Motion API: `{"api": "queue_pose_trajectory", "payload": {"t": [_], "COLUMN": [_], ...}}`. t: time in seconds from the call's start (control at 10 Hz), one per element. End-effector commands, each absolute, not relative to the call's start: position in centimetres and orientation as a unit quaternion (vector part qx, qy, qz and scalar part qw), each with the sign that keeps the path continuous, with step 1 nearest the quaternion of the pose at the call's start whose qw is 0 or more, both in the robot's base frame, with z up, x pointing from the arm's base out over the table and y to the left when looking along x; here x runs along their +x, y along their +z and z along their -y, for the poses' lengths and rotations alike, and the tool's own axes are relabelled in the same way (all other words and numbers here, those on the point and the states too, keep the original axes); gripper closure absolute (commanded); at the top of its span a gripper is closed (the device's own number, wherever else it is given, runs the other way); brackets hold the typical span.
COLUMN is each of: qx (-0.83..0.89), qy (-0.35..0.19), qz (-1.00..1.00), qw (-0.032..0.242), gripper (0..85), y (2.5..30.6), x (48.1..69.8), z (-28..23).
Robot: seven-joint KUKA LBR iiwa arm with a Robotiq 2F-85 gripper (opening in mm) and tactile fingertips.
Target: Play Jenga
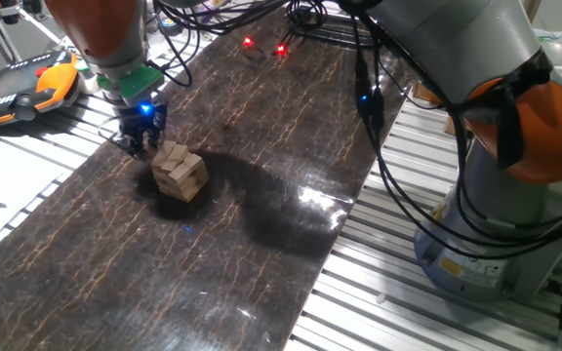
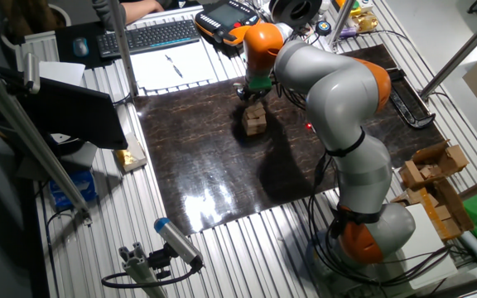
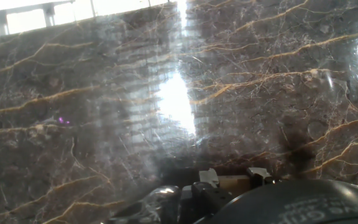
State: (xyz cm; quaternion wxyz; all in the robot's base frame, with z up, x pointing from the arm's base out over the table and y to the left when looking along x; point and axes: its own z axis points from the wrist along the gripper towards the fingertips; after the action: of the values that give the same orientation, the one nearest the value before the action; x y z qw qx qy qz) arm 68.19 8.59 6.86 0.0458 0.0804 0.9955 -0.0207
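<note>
From the hand view, nearest is the dark body of the claw (image 3: pixel 229 186) at 6 o'clock, with a sliver of pale wood between its tips; beyond lies glossy marbled worktop (image 3: pixel 104 93) and, at the top left, a strip of the pale slatted table. Whether the claw is spread or pinching that wood, I cannot tell.

In one fixed view the Jenga stack (image 1: pixel 180 172) sits on the dark worktop (image 1: pixel 222 273) at about 10 o'clock from its centre, blocks skewed out of line. The claw (image 1: pixel 140 139) hangs just beside the stack's upper far edge, at its 10 o'clock, a blue light on it.

My judgement: the step in hand is working one block loose. The next move calls for a slow, level push or pull along the block's length, so the skewed layers do not topple.
</note>
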Motion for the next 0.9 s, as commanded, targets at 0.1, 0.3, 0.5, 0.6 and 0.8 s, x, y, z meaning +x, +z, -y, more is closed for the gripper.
{"api": "queue_pose_trajectory", "payload": {"t": [0.1,0.3,0.5,0.6,0.8], "qx": [0.082,0.084,0.086,0.086,0.088], "qy": [-0.022,-0.021,-0.023,-0.024,-0.024], "qz": [-0.995,-0.995,-0.995,-0.995,-0.995], "qw": [0.045,0.047,0.05,0.05,0.05], "gripper": [54.0,54.3,54.3,54.0,54.0], "y": [7.1,7.03,7.06,7.13,7.11], "x": [68.39,68.5,68.53,68.58,68.6], "z": [-8.62,-8.58,-8.59,-8.6,-8.59]}}
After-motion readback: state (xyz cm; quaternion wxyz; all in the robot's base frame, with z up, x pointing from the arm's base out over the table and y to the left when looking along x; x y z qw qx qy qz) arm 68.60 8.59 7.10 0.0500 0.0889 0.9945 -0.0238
